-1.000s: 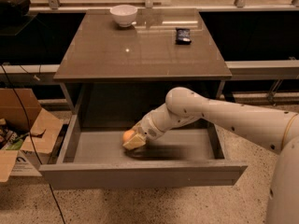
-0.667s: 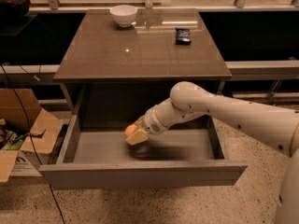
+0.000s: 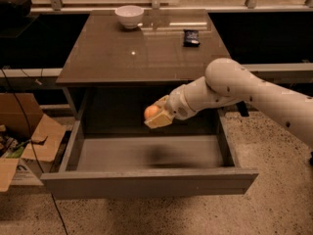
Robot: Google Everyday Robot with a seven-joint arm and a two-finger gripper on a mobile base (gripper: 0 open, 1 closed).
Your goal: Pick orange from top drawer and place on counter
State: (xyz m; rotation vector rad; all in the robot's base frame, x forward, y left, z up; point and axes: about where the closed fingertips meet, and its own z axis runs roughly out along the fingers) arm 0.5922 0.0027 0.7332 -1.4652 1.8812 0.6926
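Observation:
The top drawer (image 3: 146,180) stands pulled open below the counter (image 3: 142,53). My gripper (image 3: 157,115) is shut on the orange (image 3: 150,112) and holds it in the air above the drawer's floor, just below the counter's front edge. The white arm reaches in from the right. A dark shadow lies on the drawer floor under the fruit.
A white bowl (image 3: 129,15) stands at the counter's back left. A small dark packet (image 3: 190,37) lies at the back right. An open cardboard box (image 3: 24,141) sits on the floor left of the cabinet. A black object (image 3: 14,6) is at the far left.
The gripper has risen from the drawer floor with the orange in it, up toward the counter's front edge.

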